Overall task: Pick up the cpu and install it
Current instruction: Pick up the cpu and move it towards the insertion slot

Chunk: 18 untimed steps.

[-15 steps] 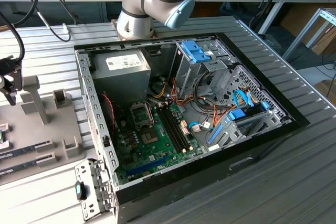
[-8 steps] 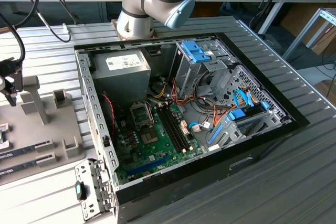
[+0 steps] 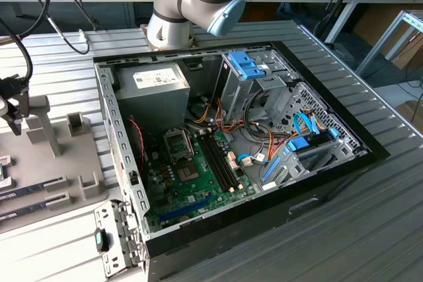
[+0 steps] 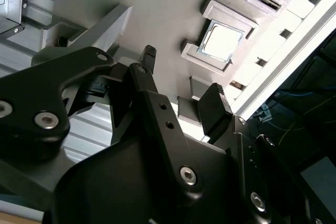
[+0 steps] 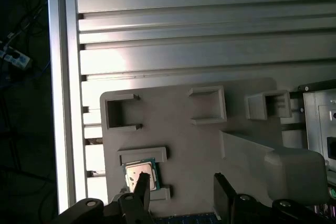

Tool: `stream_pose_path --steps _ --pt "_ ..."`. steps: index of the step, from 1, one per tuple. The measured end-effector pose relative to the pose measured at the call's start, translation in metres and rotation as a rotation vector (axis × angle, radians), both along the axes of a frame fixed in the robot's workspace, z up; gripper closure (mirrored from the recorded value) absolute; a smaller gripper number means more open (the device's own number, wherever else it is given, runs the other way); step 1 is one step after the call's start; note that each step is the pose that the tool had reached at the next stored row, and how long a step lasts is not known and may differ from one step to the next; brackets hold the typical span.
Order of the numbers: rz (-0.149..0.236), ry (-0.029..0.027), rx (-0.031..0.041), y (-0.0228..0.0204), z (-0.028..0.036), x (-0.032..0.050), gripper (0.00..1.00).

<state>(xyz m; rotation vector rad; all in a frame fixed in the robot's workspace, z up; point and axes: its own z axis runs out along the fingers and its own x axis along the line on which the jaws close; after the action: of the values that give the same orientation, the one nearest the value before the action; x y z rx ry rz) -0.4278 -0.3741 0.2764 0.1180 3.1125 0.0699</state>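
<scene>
The cpu (image 5: 137, 171) is a small square chip with a dull silver top and a thin green rim. It lies flat in a low holder on the grey fixture plate (image 5: 184, 140), and it looks bright in the second wrist view (image 4: 220, 42). My gripper (image 5: 181, 179) hovers above the plate, open, with nothing between its black fingers (image 4: 149, 56). In the first wrist view one fingertip overlaps the chip's edge. In the exterior view the gripper (image 3: 8, 107) is at the far left, over the plate. The motherboard's socket (image 3: 178, 143) sits inside the open computer case (image 3: 119, 137).
The fixture plate carries upright grey posts (image 3: 39, 120), empty bracket holders (image 5: 207, 106) and long memory sticks (image 3: 26, 186). The case holds a grey power supply (image 3: 149, 94), blue drive brackets (image 3: 246, 65) and coloured cables. Ribbed aluminium table (image 5: 184, 24) surrounds everything.
</scene>
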Motion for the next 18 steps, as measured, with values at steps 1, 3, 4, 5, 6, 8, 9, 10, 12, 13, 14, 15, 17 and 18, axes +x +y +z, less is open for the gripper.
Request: stream_pose_path --steps 1,3,4,5,6,8,9,10,12,13,14,15,17,18 --pt "0.0 0.0 0.0 0.0 -0.0003 0.0 0.4" --pt "0.0 0.0 0.0 0.0 -0.001 0.0 0.4" --pt "0.0 0.0 0.0 0.0 -0.0013 0.0 0.4" --pt "0.0 0.0001 0.0 0.0 -0.0018 0.0 0.4" --pt "0.0 0.0002 -0.0001 0.0 -0.0023 0.0 0.4" --pt "0.0 0.0002 0.0 0.0 -0.0029 0.0 0.4" --pt "0.0 0.0002 0.0 0.0 -0.0032 0.0 0.4" --pt "0.0 0.0 0.0001 0.0 -0.0038 0.0 0.4" --pt "0.0 -0.0002 0.0 0.0 -0.0045 0.0 0.4" --pt "0.0 0.0 0.0 0.0 -0.0048 0.0 0.4" --pt "0.0 0.0 0.0001 0.0 -0.0052 0.0 0.4" --pt "0.0 0.0 0.0 0.0 -0.0055 0.0 0.4" --pt "0.0 0.0002 -0.0001 0.0 -0.0057 0.0 0.4" --pt "0.0 0.0002 -0.0001 0.0 -0.0057 0.0 0.4"
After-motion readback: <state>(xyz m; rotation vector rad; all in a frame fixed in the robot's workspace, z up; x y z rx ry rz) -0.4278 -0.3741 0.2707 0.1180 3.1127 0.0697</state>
